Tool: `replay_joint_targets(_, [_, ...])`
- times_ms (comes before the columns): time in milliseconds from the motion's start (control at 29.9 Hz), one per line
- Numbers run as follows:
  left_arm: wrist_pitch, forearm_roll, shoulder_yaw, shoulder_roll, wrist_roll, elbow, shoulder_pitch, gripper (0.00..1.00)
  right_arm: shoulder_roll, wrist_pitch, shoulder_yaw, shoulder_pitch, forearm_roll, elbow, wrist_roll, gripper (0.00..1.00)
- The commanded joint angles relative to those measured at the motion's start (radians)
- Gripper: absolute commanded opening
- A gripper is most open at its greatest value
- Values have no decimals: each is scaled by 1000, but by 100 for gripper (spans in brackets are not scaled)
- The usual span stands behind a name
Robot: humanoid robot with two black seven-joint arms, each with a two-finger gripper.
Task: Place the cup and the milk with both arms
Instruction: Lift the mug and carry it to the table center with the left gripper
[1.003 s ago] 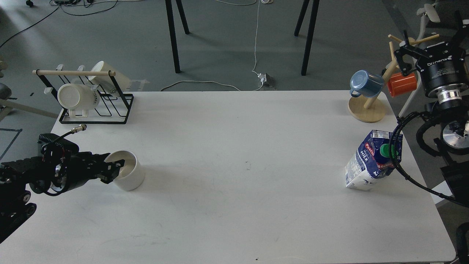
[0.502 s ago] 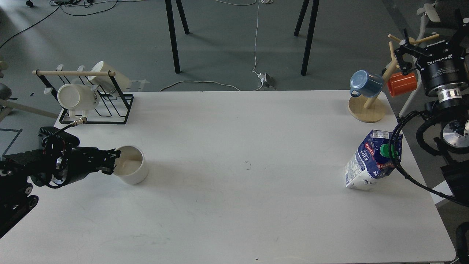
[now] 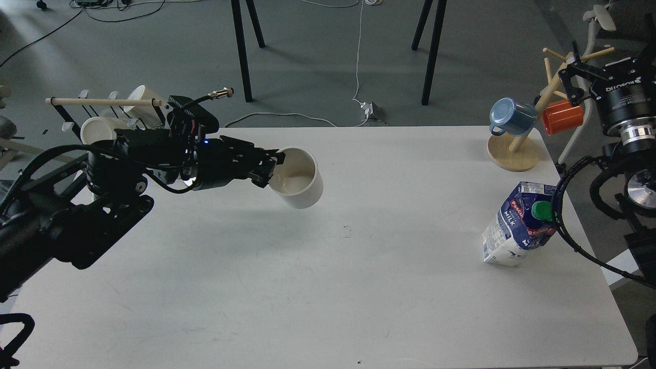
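Note:
My left gripper (image 3: 274, 165) is shut on the near rim of a white cup (image 3: 300, 179) and holds it tilted above the table, left of centre. The blue and white milk carton (image 3: 520, 225) with a green cap stands upright near the table's right edge. My right gripper (image 3: 575, 77) is raised off the table's far right corner, beside the wooden mug tree, well above and behind the carton. It is dark and seen from the side, its fingers reaching left toward the mug tree.
A wooden mug tree (image 3: 514, 148) at the back right holds a blue mug (image 3: 510, 117) and an orange mug (image 3: 562, 117). A black wire rack (image 3: 110, 110) with white cups sits at the back left, partly behind my left arm. A black cable (image 3: 564, 225) hangs beside the carton.
My left gripper has lifted the white cup off the table at the front left and carried it up and right toward the centre. The right arm shifted slightly right. The carton has not moved.

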Motion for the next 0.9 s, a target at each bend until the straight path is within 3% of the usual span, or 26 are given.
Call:
replay_joint_targets(0, [0,0,145,-126,76,22,-66,3,-13,0,0,0,0,0,0,99])
replay_joint_targets(134, [0,0,203,-241,122,78,-66,4,-13,0,0,-1,2,-2,0,99])
replay_joint_targets(234, [0,0,206,-295,120,144,-60,4,-13,0,0,-1,2,0,0,99])
replay_joint_targets(669, [0,0,231,-304,122,206,-14,11,-12,0,-2,-9,2,1,0,99])
replay_joint_targets(736, [0,0,231,-306,129,206,-12,19,-12,0,0,-9,2,3,0,99])
replay_joint_targets(802, [0,0,231,-306,129,206,-14,38,-13,0,0,-9,2,3,0,99])
replay_joint_targets(869, [0,0,229,-298,126,206,-14,39,-15,0,0,-14,2,3,0,99])
